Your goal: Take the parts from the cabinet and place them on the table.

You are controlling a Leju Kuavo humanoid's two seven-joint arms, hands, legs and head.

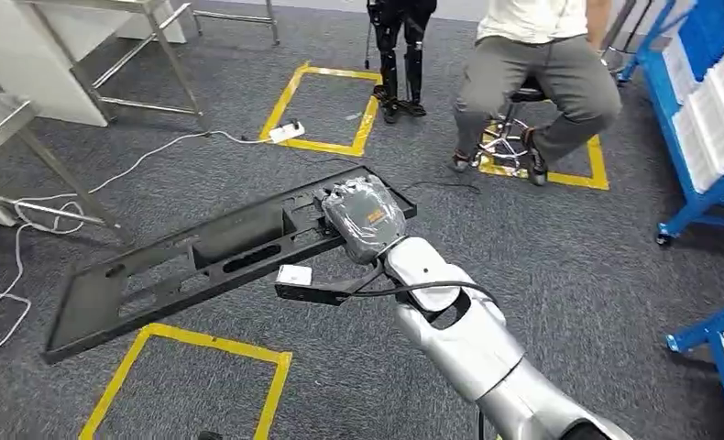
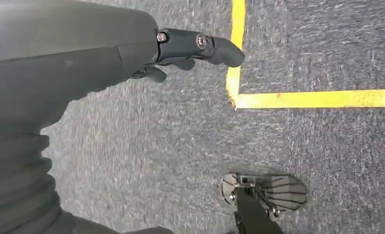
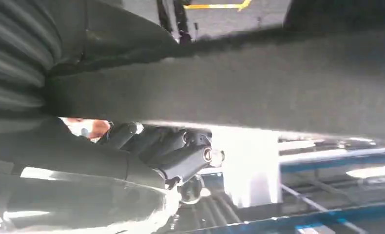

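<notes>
a long black panel part (image 1: 202, 261), flat and cut through with slots and recesses, hangs in the air above the grey carpet floor (image 1: 560, 275), tilted so its far end sits higher than the end nearer the robot's left. the right hand (image 1: 366, 218) grips it at that higher end; in the right wrist view the dark fingers (image 3: 181, 153) are curled tight under the part's edge (image 3: 278, 83), so the right hand's fingers are closed on the part. a small white camera (image 1: 294, 274) shows on a bracket near the wrist.

the left hand (image 2: 181, 53) hangs over the floor with nothing in it; its fingers are stretched out, not curled in.

yellow tape squares (image 1: 326, 105) mark the carpet. a person (image 1: 532, 82) sits on a stool beyond the part, next to blue racks (image 1: 707, 119). metal-framed surfaces (image 1: 28, 101) stand off to the left, with a white cable (image 1: 138, 165) and power strip (image 1: 286, 132) on the floor.
</notes>
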